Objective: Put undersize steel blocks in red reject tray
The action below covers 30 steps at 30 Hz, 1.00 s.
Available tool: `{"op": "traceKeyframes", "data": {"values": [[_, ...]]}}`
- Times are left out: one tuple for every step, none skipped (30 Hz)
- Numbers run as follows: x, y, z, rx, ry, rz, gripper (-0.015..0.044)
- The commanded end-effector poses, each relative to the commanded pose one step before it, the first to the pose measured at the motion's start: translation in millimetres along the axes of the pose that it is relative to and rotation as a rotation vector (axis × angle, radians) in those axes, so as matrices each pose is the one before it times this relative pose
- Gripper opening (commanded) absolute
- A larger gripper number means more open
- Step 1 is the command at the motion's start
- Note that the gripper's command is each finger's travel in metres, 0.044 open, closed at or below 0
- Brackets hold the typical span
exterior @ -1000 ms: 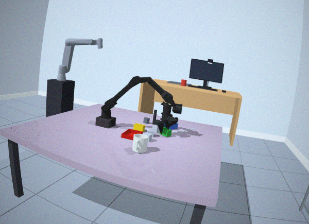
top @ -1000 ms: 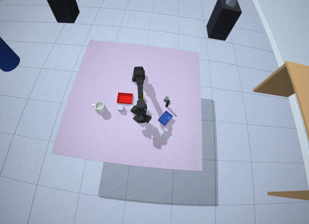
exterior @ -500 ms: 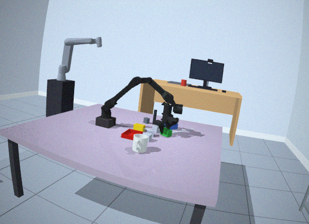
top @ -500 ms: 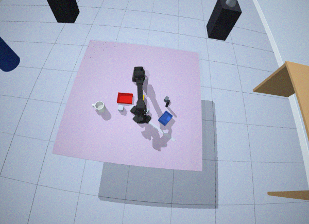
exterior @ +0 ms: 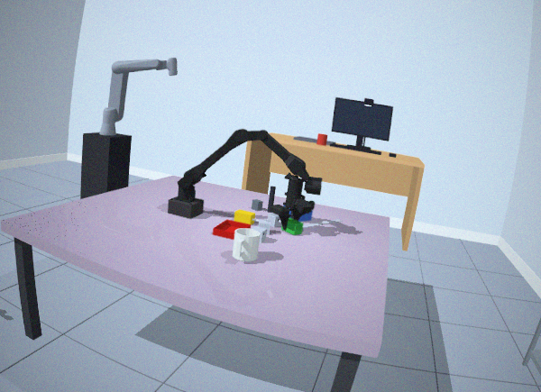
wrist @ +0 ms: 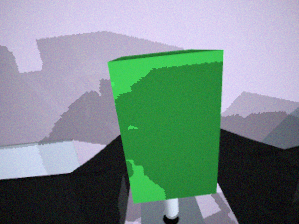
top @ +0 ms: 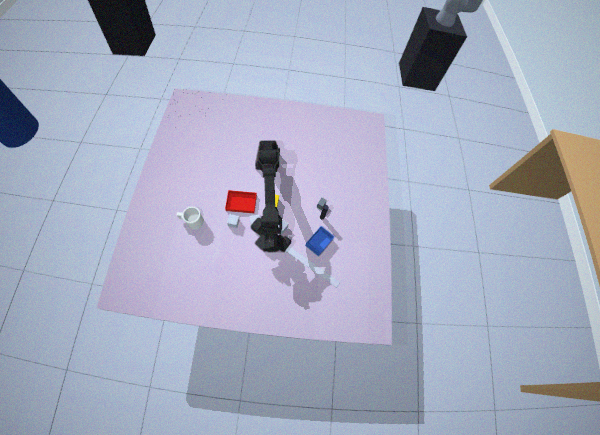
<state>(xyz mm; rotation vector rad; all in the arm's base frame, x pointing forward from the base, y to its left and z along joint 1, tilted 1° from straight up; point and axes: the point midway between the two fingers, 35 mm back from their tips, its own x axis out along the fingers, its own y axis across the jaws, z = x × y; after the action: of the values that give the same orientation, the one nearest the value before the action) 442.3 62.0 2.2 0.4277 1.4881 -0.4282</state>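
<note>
The green GO gauge (exterior: 294, 226) (wrist: 169, 129) was in the grip of the black gripper (exterior: 298, 222), right of centre in the exterior view; its body filled the middle of the wrist view. The jaws stood partway open, stopped by the gauge's width, with a finger to either side. It was probably held by its block-shaped handle so that the pale pin (wrist: 171, 209), showing below it in the wrist view, stayed free to enter a bore. A greyish surface lay beneath the pin, likely a block under test, though how far the pin had gone in could not be told.

Outward from there, a pale steel block (top: 233, 220) sat just below the red reject tray (top: 241, 202) (exterior: 231, 229) in the top view, near enough for a short carry if it proved undersize. The tray's visible floor held no block. Partly behind the arm was a yellow block (top: 276, 200) (exterior: 244, 216); farther right lay a blue tray (top: 319, 241) (exterior: 306, 215), seemingly not needed. The white mug (top: 192, 217) (exterior: 246, 244) stood left of the tray from above, clear of that short path.
</note>
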Motion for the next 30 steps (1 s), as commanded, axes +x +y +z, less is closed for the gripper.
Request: {"op": "traceKeyframes", "data": {"values": [[-3.85,1.24,5.55,-0.0053,-0.01088,0.00489,0.0],[-0.02,0.04,0.89,0.0,-0.0001,0.0,0.0],[-0.02,0.03,0.73,0.0,-0.00008,0.0,0.0],[-0.01,0.02,0.44,0.0,-0.00005,0.0,0.0],[0.0,0.01,0.15,0.0,-0.00002,0.0,0.0],[0.0,0.0,0.0,0.0,0.0,0.0,0.0],[0.0,0.0,0.0,0.0,0.0,0.0,0.0],[0.0,0.0,0.0,0.0,0.0,0.0,0.0],[0.0,0.0,0.0,0.0,0.0,0.0,0.0],[0.0,0.0,0.0,0.0,0.0,0.0,0.0],[0.0,0.0,0.0,0.0,0.0,0.0,0.0],[0.0,0.0,0.0,0.0,0.0,0.0,0.0],[0.0,0.0,0.0,0.0,0.0,0.0,0.0],[0.0,0.01,0.13,0.0,-0.00001,0.0,0.0],[-0.01,0.02,0.26,0.0,-0.00003,0.0,0.0],[-0.01,0.03,0.4,0.0,-0.00005,0.0,0.0],[-0.01,0.04,0.49,0.0,-0.00006,0.0,0.0],[-0.02,0.05,0.58,0.0,-0.00007,0.0,0.0],[-0.02,0.05,0.69,0.0,-0.00008,0.0,0.0],[-0.02,0.06,0.77,0.0,-0.00009,0.0,0.0],[-0.02,0.06,0.81,0.0,-0.00009,0.0,0.0],[-0.02,0.06,0.82,0.0,-0.00009,0.0,0.0],[-0.02,0.05,0.82,0.0,-0.00009,0.0,0.0],[-0.02,0.05,0.82,0.0,-0.00009,0.0,0.0],[-0.01,0.04,0.66,0.0,-0.00008,0.0,0.0],[-0.01,0.02,0.4,0.0,-0.00005,0.0,0.0],[0.0,0.01,0.13,0.0,-0.00002,0.0,0.0],[0.0,0.0,0.0,0.0,0.0,0.0,0.0],[0.0,0.0,0.0,0.0,0.0,0.0,0.0],[0.0,0.0,0.0,0.0,0.0,0.0,0.0]]}}
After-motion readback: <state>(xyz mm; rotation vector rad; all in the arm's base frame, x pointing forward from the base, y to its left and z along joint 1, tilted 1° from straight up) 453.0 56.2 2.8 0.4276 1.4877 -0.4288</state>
